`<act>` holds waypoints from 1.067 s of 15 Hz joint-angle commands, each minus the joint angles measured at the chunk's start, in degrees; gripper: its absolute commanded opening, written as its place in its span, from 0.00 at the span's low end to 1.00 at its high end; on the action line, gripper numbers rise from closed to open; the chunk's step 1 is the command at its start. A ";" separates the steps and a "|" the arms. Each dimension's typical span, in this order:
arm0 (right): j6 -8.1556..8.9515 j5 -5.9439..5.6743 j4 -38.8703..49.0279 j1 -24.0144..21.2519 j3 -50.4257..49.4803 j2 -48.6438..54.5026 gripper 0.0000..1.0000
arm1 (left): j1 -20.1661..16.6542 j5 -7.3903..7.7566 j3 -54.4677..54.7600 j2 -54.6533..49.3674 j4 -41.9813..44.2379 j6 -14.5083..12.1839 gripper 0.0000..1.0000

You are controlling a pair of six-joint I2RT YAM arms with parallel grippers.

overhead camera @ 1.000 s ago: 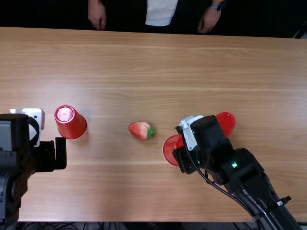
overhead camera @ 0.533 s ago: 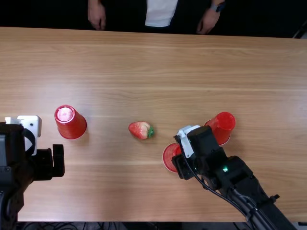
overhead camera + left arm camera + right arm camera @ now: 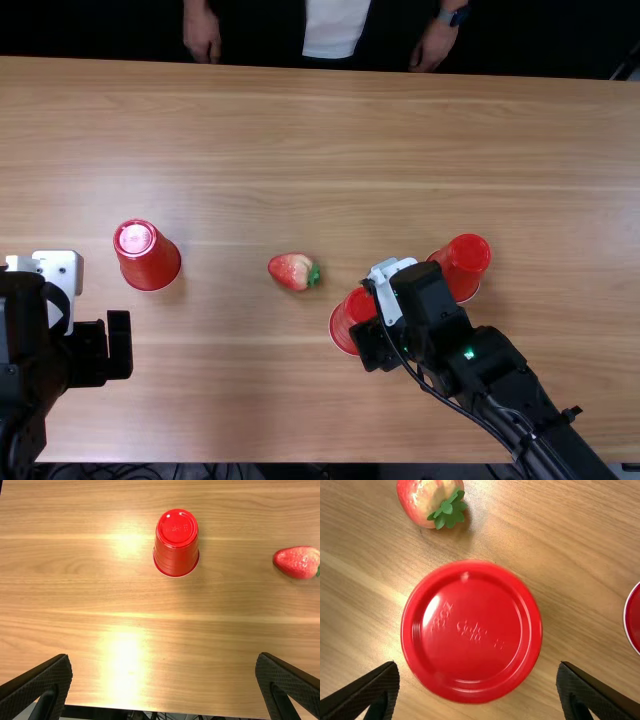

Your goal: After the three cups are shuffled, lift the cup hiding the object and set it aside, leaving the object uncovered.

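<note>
Top view tells us the task is all but done: the strawberry [image 3: 294, 271] lies bare mid-counter, and its cup [image 3: 345, 322] stands inverted just beside it, toward the near edge. Our right end effector [image 3: 477, 692] straddles that cup, released; our left end effector [image 3: 162, 687] is released too. We judge only a retreat remains.

Looks like a robotics lab bench to me, not anyone's home: two black jointed robot arms, the left arm [image 3: 35, 340] and the right arm [image 3: 480, 370], sit at the near edge of a long light brown wooden table [image 3: 320, 130]. On it are test-prop sort of things, upturned red plastic cups [image 3: 147, 255] and a small red strawberry [image 3: 294, 271].
</note>
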State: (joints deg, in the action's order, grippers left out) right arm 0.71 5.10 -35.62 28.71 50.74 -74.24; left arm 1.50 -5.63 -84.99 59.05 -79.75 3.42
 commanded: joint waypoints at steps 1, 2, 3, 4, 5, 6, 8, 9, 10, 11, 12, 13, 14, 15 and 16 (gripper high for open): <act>0.45 -0.15 -0.20 -0.76 3.49 2.69 1.00 | 0.26 -0.17 0.44 -1.30 -0.52 0.69 1.00; 0.45 -0.15 -0.31 -0.76 4.98 4.89 1.00 | 0.26 -0.17 0.44 -1.30 -0.52 0.69 1.00; 0.45 -0.25 -0.41 -0.94 6.74 6.65 1.00 | 0.26 -0.17 0.53 -1.39 -0.52 0.69 1.00; 0.34 -0.25 -0.52 -1.81 8.23 7.88 1.00 | 0.26 -0.17 0.53 -1.48 -0.62 0.69 1.00; 0.24 -0.25 -1.15 -3.66 9.73 9.29 1.00 | 0.26 -0.17 0.53 -1.92 -0.52 0.69 1.00; 0.24 -0.25 -3.05 -5.95 10.52 10.69 1.00 | 0.26 -0.17 0.53 -2.53 -0.52 0.69 1.00; 0.13 -0.46 -8.00 -10.60 11.84 14.03 1.00 | 0.26 -0.07 0.70 -2.97 -0.41 0.59 1.00; -0.08 -0.46 -9.69 -13.33 11.75 16.41 1.00 | 0.26 0.04 0.70 -2.97 -0.41 0.59 1.00; -0.50 -0.46 -11.17 -16.23 11.31 18.78 1.00 | 0.26 0.35 0.70 -3.15 -0.52 0.59 1.00; -0.60 -0.67 -12.75 -19.13 10.96 20.98 1.00 | 0.26 0.67 0.79 -3.85 -0.41 0.59 1.00; -0.71 -0.67 -14.97 -21.77 10.96 22.38 1.00 | 0.35 0.67 1.41 -4.55 -0.41 0.59 1.00; -0.71 -0.67 -17.71 -24.75 11.22 23.44 1.00 | 0.35 0.67 2.64 -4.73 0.01 0.59 1.00; -0.82 -0.67 -20.56 -26.95 11.57 24.05 1.00 | 0.35 0.67 3.60 -5.08 0.12 0.59 1.00; -0.92 -0.57 -22.88 -28.18 11.75 24.75 1.00 | 0.35 0.78 4.83 -5.70 0.01 0.69 1.00; -0.82 -0.57 -24.99 -28.45 11.75 26.16 1.00 | 0.35 0.78 6.68 -5.96 0.12 0.59 1.00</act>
State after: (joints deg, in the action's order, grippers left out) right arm 0.10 4.86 -60.73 0.69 61.14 -49.74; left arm 1.52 -5.41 -79.37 53.39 -79.83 3.42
